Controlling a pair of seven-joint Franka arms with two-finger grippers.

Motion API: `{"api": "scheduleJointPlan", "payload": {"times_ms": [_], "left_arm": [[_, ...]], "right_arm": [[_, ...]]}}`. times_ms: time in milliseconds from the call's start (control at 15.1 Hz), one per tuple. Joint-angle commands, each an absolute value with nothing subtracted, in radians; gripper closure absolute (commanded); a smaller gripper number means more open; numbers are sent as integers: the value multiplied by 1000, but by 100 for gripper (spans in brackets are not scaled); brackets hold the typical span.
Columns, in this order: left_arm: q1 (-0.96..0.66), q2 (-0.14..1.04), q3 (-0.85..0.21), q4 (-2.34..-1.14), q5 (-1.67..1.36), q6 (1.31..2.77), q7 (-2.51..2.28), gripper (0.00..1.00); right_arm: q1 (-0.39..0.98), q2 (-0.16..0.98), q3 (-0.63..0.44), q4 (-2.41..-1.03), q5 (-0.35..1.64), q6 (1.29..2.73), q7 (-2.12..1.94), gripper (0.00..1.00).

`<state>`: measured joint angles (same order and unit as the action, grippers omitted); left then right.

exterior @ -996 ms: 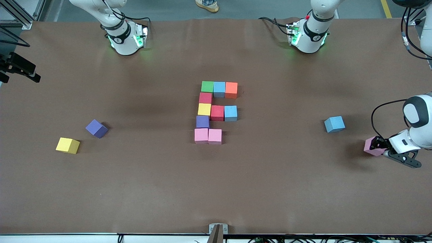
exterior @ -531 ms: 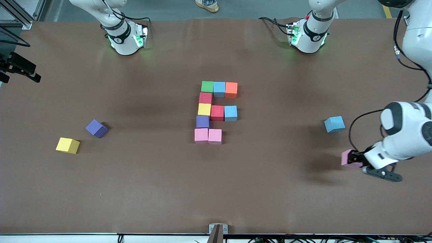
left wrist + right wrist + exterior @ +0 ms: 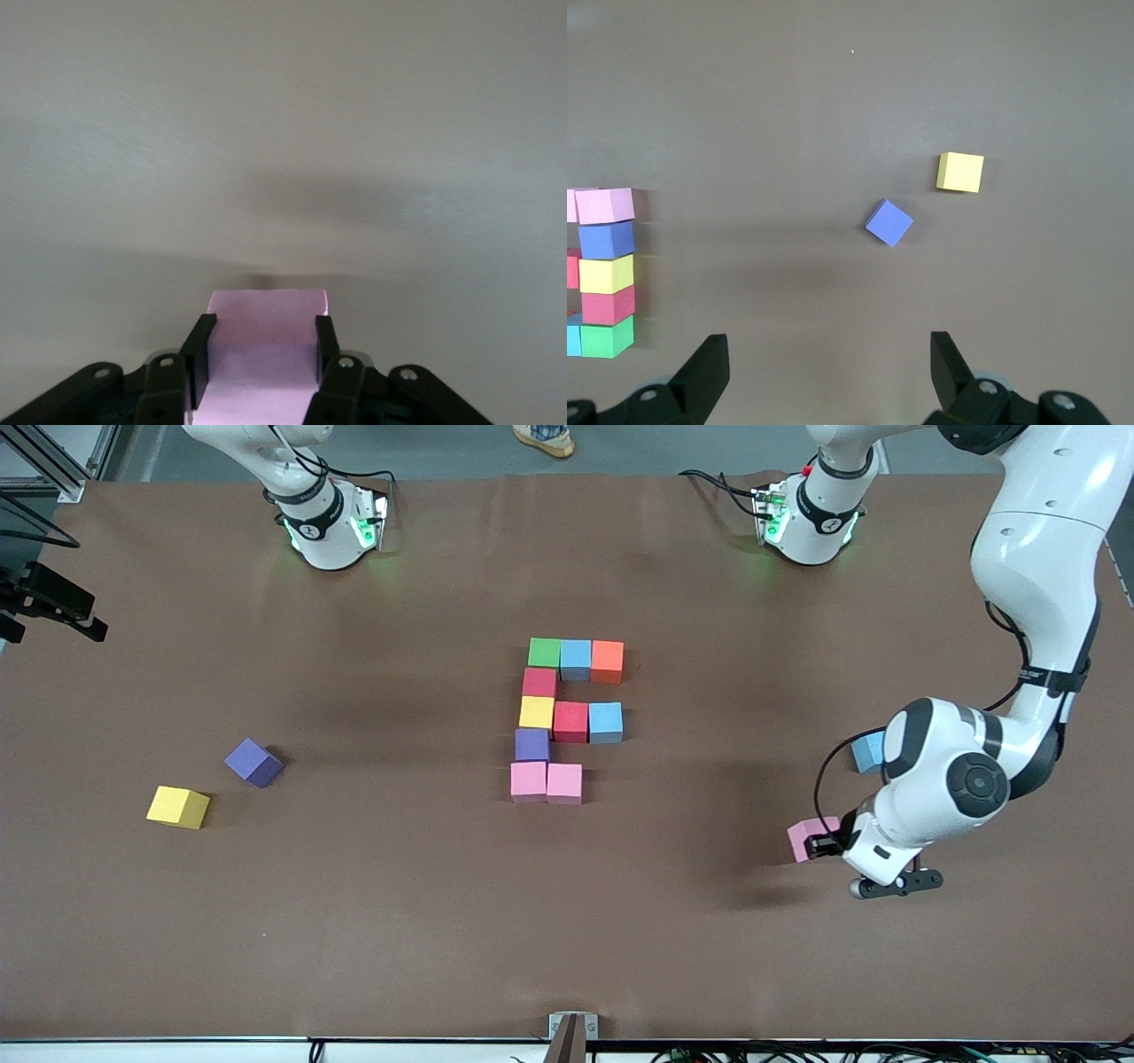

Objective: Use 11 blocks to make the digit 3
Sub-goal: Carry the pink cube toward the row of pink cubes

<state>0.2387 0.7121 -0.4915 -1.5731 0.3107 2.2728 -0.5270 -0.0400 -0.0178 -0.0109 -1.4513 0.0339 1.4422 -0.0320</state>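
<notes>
The left gripper (image 3: 826, 845), at the front view's lower right above the bare table (image 3: 354, 921), clamps a level pink cube (image 3: 808, 839) protruding from between its fingers toward the frame's centre, while the right gripper (image 3: 828, 365) waits spread wide.

brown table cover (image 3: 354, 921), shoe (image 3: 543, 437) past table edge

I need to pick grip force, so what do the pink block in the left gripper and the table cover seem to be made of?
The pink block, held by the left gripper, looks like matte foam: flat colour, no gloss, soft edges, though painted wood cannot be ruled out. The table cover looks like brown paper or thin matte sheet, with faint creases and no shine.
</notes>
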Motion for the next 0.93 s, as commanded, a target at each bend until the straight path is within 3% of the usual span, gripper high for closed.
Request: {"api": "scheduleJointPlan", "payload": {"times_ms": [0,399,864], "left_arm": [[140,726,-476,-1519,313,2260,-752,100],[60,713,-502,-1494,311,2203,-1121,100],[-92,749,-494,-1382,233,2175,-1535,100]], "right_arm": [[-51,-23,0,-1451,29,1437,-38,0],[-51,-23,0,-1451,29,1436,-38,0],[-51,-23,2,-1451,29,1436,-40,0]]}}
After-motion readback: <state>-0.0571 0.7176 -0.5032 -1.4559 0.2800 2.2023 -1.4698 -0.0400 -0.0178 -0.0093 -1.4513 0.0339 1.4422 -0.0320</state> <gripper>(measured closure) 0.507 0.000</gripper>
